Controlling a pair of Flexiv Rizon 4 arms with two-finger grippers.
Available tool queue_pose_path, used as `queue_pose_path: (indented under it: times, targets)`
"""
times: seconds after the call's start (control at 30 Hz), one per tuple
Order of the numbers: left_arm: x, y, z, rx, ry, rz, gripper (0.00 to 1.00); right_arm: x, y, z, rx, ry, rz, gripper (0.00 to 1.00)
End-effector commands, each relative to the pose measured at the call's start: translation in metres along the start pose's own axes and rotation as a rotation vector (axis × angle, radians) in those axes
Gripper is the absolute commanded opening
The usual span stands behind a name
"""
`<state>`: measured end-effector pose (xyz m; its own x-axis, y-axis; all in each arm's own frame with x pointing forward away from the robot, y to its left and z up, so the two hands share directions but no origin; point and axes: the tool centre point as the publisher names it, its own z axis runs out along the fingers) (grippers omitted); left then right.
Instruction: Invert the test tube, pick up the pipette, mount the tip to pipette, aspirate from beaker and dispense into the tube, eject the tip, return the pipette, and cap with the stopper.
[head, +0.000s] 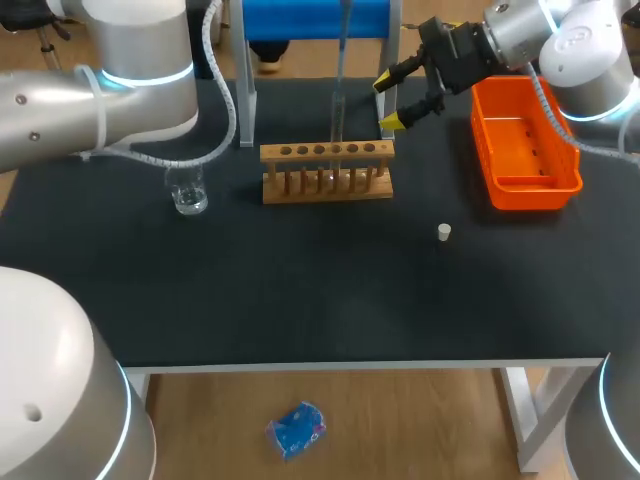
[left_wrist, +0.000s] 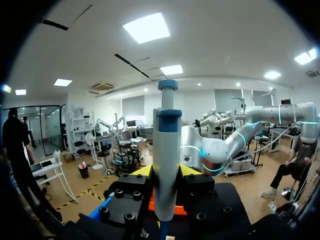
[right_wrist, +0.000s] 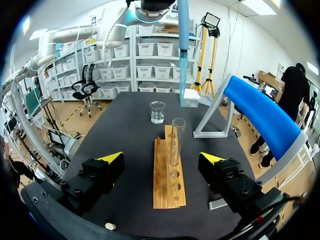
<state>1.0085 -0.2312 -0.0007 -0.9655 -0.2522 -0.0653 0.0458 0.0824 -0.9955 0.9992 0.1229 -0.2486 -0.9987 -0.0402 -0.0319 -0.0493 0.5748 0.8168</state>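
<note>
A clear test tube stands upright in the wooden rack at mid-table. The pipette, grey with a blue top, is upright between my left gripper's fingers, which are shut on its body. Its thin lower end hangs just above the tube's mouth. My right gripper hovers open to the right of the rack, nothing between its fingers. From its wrist, the tube and rack lie ahead of the right gripper, with the beaker farther on. The beaker sits left of the rack.
A small white stopper lies on the black table right of the rack. An orange tray stands at the back right, under my right arm. A blue stand on grey legs is behind the rack.
</note>
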Motion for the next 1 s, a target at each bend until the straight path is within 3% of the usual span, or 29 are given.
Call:
queue_pose_path:
  times: [0.03,0.43,0.77,1.0]
  targets:
    - [0.001,-0.009,-0.001,-0.014,-0.003,0.004,0.00,-0.001,0.000,0.000,0.000,0.001,0.000,1.00]
    - [0.019,-0.023,0.006,-0.022,0.005,0.032,0.00,0.001,0.001,-0.002,-0.006,0.005,-0.004,1.00]
    - [0.070,-0.038,0.008,-0.023,0.038,0.057,0.00,0.024,0.023,-0.026,-0.101,-0.023,-0.068,1.00]
    - [0.105,-0.046,0.003,-0.007,0.074,0.079,0.00,0.057,0.031,-0.042,-0.177,-0.033,-0.079,1.00]
